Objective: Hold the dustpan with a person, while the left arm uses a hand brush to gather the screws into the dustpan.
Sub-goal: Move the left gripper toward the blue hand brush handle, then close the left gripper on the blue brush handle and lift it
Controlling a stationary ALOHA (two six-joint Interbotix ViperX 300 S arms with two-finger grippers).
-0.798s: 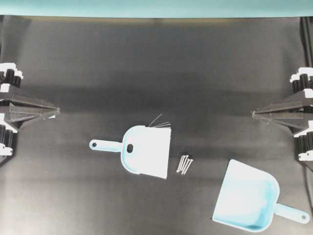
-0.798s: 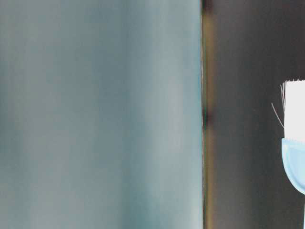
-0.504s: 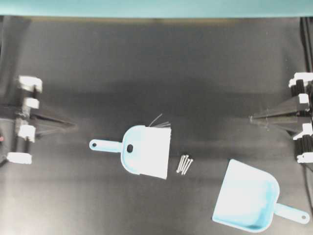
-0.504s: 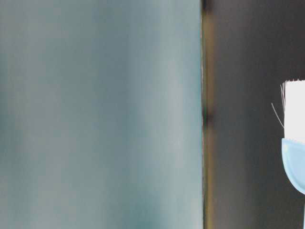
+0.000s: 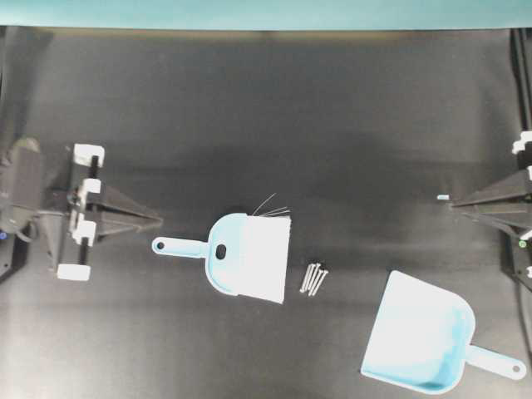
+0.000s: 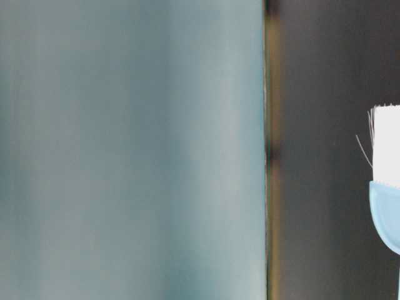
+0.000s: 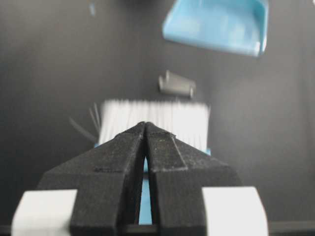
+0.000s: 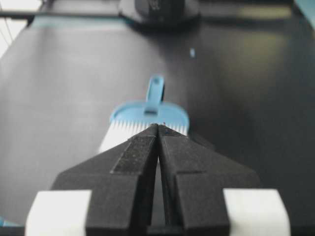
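The light blue hand brush (image 5: 249, 258) lies flat mid-table, its handle (image 5: 179, 247) pointing left and its white bristles to the right. A tight cluster of screws (image 5: 313, 279) lies just right of the bristles. The dustpan (image 5: 424, 337) rests at the lower right, mouth up-left. My left gripper (image 5: 158, 220) is shut and empty, its tip just up-left of the handle's end; in the left wrist view the left gripper (image 7: 146, 124) points at the bristles (image 7: 172, 115). My right gripper (image 5: 453, 202) is shut and empty at the right edge. No person is in view.
A teal wall (image 5: 266, 12) runs along the far edge of the black table (image 5: 266, 125). A tiny light blue speck (image 5: 443, 197) lies by the right gripper's tip. The table-level view shows mostly the wall and the brush (image 6: 387, 187) at its right edge.
The left arm has moved right, and its shut gripper now sits close to the brush handle. The right gripper has drawn back slightly to the right. Brush, screws and dustpan have not moved.
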